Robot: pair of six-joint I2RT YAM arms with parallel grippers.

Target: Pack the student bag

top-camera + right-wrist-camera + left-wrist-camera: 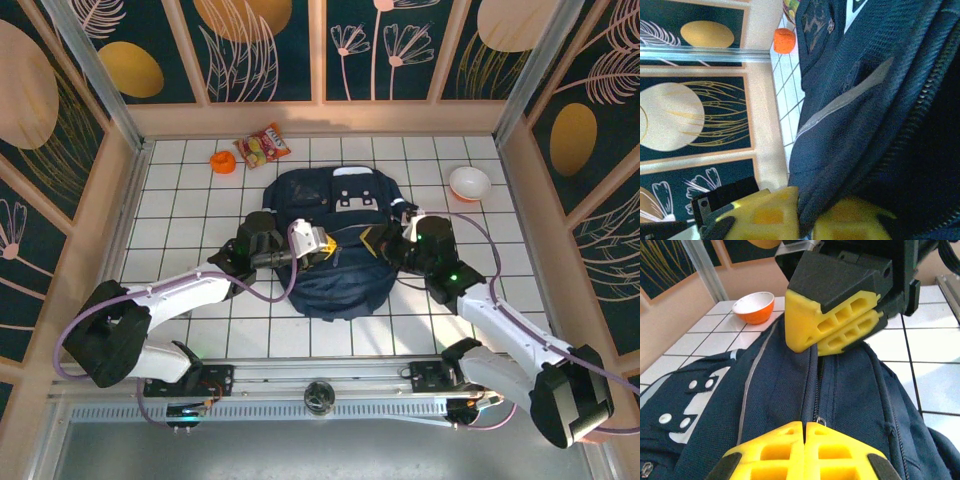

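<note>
Student bag (335, 280): dark navy, lying at the centre of the white tiled table (180, 200). A bowl (469, 183) sits at its 2 o'clock, a snack packet (262, 146) at 11 and a small orange object (222, 161) at 10. Left gripper (804, 432): fingers pressed together over the bag's zip (815, 385), nothing visible between them. Right gripper (807, 215): fingers narrowed on a fold of the bag's fabric, facing the left gripper along the zip.

We see free tiles on both sides of the student bag (335, 270), while a snack packet (262, 146), a small orange object (222, 161) and a bowl (469, 183) crowd the far edge.
</note>
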